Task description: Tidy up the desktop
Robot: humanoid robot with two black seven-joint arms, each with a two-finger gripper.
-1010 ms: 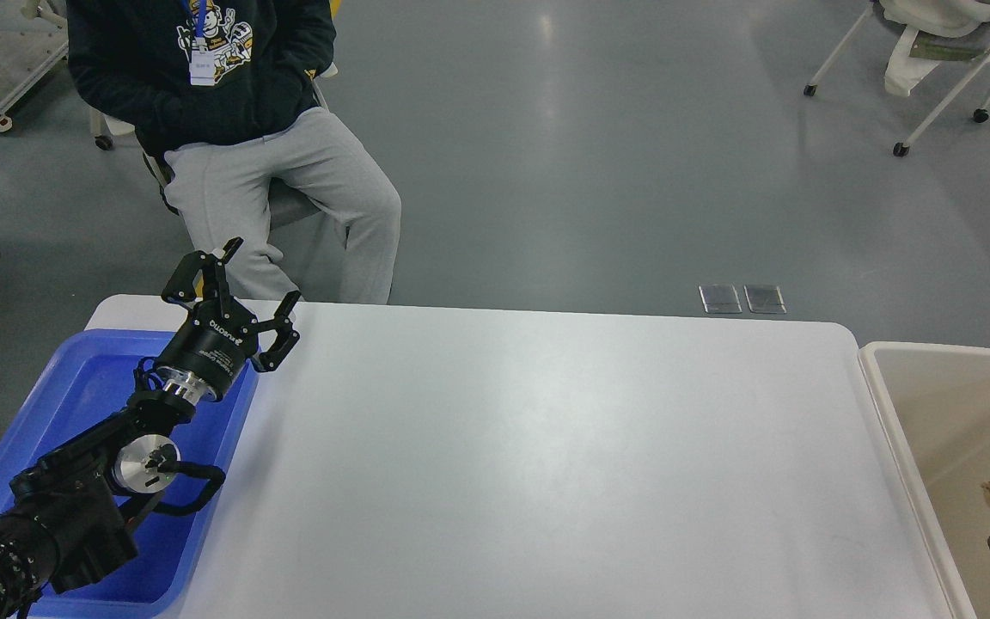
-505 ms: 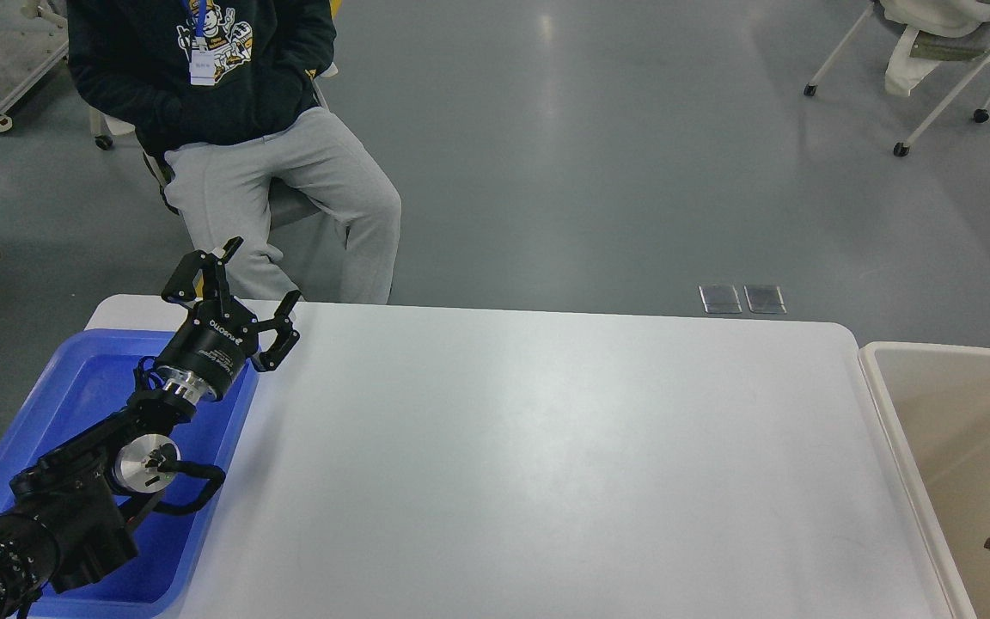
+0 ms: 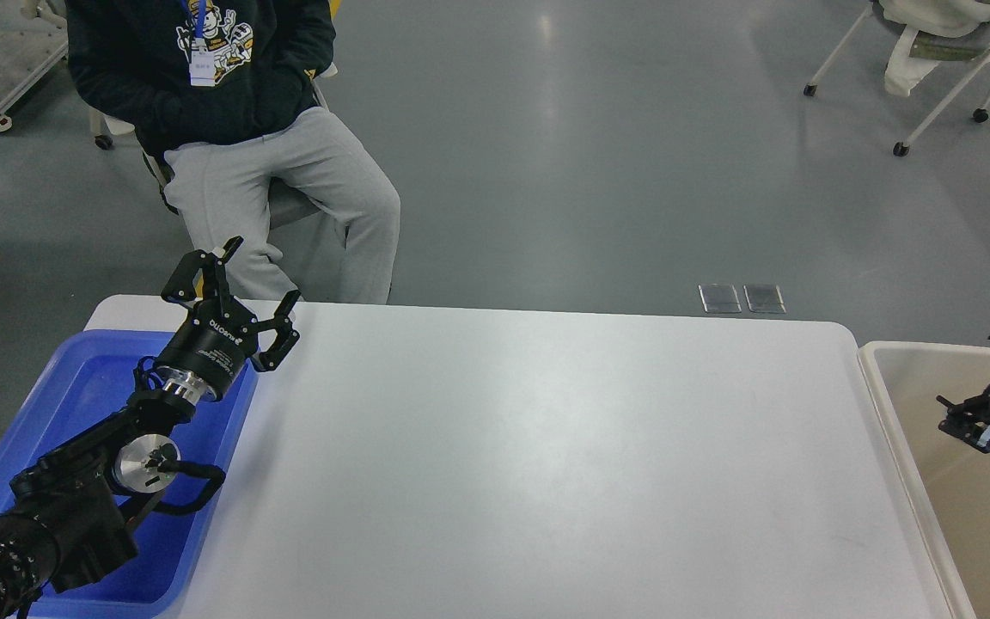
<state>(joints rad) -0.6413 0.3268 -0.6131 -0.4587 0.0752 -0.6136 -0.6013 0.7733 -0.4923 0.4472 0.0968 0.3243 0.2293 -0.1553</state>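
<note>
The desktop (image 3: 546, 456) is a wide white tabletop with rounded corners, and no loose object shows on it. My left gripper (image 3: 264, 270) is open and empty, held above the far left corner of the desktop at the blue tray's inner rim, fingers pointing up and away. My right gripper (image 3: 973, 380) is at the right edge of the view above the beige bin, partly cut off. Its two dark fingers stand apart and nothing shows between them.
A blue plastic tray (image 3: 82, 387) sits at the left end under my left arm. A beige plastic bin (image 3: 899, 378) stands against the right end. A seated person (image 3: 280, 180) is just beyond the far left edge. Office chairs (image 3: 942, 60) stand far right.
My right gripper has risen from low in the beige bin to above its far part and turned leftward. The left arm has not moved.
</note>
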